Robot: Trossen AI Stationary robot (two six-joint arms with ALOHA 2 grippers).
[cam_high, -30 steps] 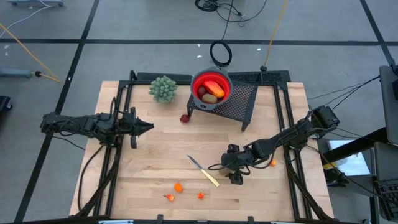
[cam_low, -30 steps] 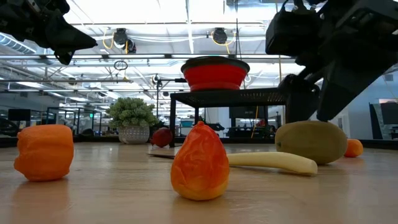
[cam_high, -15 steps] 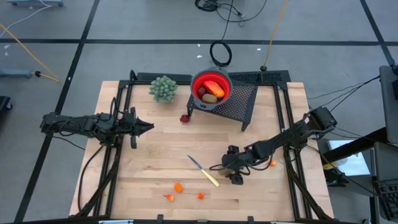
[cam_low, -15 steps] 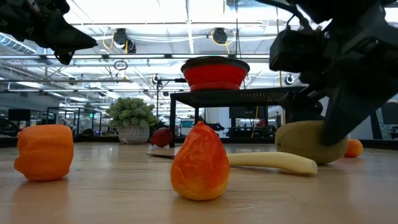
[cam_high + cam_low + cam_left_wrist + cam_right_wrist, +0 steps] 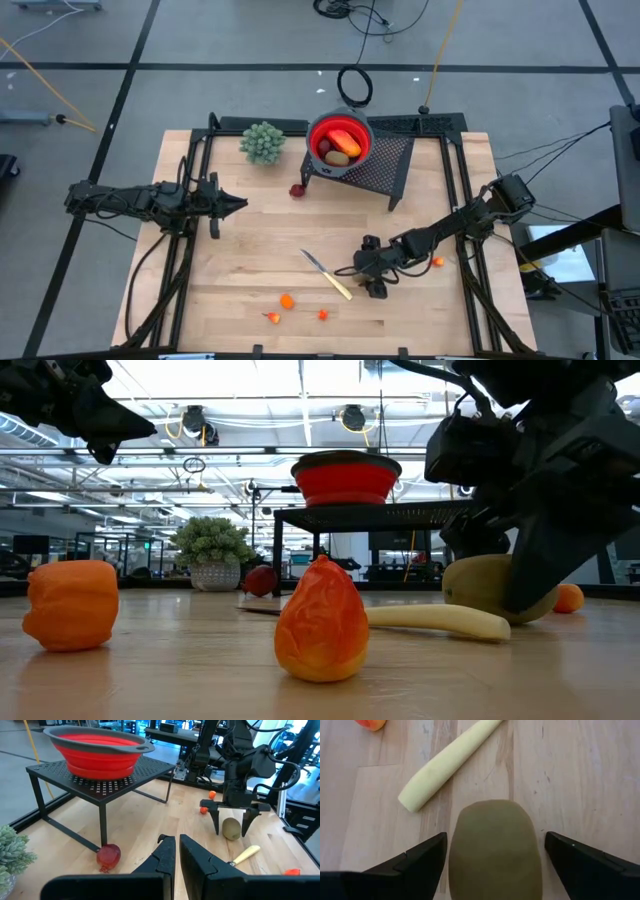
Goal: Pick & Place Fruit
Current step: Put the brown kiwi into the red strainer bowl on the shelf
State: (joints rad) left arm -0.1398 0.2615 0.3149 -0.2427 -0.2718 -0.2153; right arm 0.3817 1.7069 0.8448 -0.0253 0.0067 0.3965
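On the wooden bench, the kiwi is straddled lengthwise by the wide-open, empty right pincer; left pincer, closed, is parked farther off

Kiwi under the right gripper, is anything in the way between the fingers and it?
Nothing visible. The right gripper is open, with one finger on either side of the kiwi and only bare table in the gaps. The knife handle lies just beyond, apart from the kiwi.

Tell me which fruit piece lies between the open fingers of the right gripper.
It is the brown kiwi-like oval beside the knife's pale handle. The right gripper straddles only this piece; the orange bits and the dark red one lie apart from it.
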